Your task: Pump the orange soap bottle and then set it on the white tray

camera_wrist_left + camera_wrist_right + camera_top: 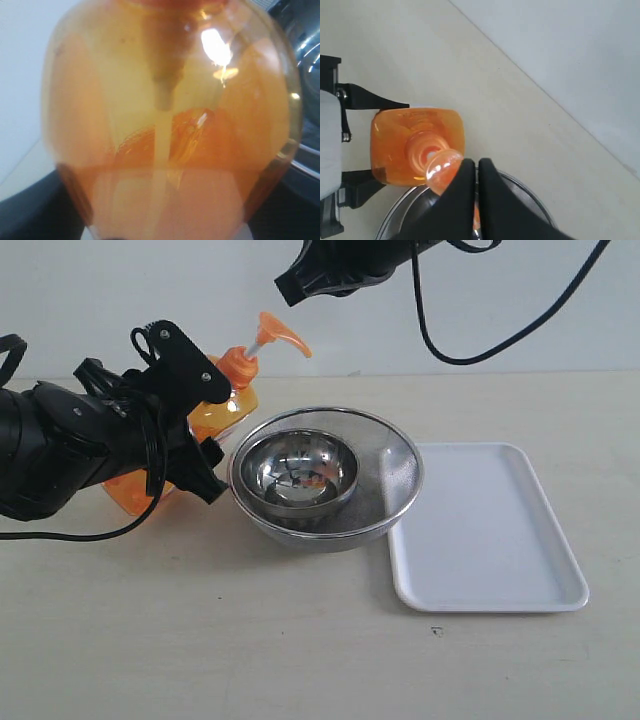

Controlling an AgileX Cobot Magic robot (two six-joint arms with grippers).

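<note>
The orange soap bottle (232,402) leans toward the steel bowls, its pump head (281,336) raised on the white stem. My left gripper (200,420) holds the bottle's body, one black finger (178,348) on each side of it. In the left wrist view the bottle (170,125) fills the picture, with dark fingers (27,210) at its sides. My right gripper (292,285) hangs shut just above the pump head, apart from it. Seen from the right wrist, that gripper (476,164) is beside the pump nozzle (439,171). The white tray (490,530) lies right of the bowls.
Two nested steel bowls (400,455) stand between the bottle and the tray, the outer rim close to the bottle and overlapping the tray's left edge. The bowl rim (535,202) lies under my right gripper. A black cable hangs at the upper right.
</note>
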